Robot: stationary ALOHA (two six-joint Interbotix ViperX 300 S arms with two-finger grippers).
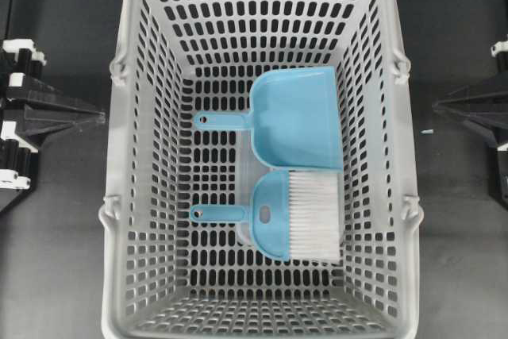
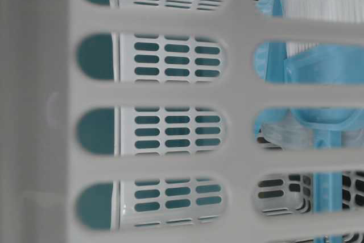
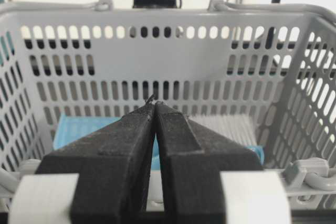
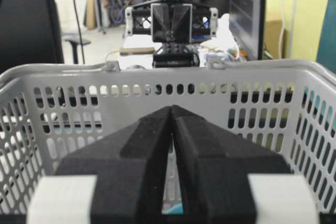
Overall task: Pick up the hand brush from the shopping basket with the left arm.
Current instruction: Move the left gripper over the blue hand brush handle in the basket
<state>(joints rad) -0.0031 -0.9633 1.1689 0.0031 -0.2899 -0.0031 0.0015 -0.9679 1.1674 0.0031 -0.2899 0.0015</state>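
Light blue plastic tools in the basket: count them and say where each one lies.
2. The dustpan lies toward the far end of the shopping basket; the hand brush lies just nearer, its bristles meeting the dustpan's edge. Both handles point left in the overhead view. A clear plastic item lies partly hidden under the two tools.

Shopping basket [image 1: 127, 196] open on top; entry from above unobstructed. Slotted walls block side approach. Hand brush [image 1: 294, 213] low on floor, bristles against right wall, dustpan [image 1: 298, 117] touching its far edge. Bare floor left of both handles and along near end. Left gripper [image 1: 101, 117] outside left wall, closed.
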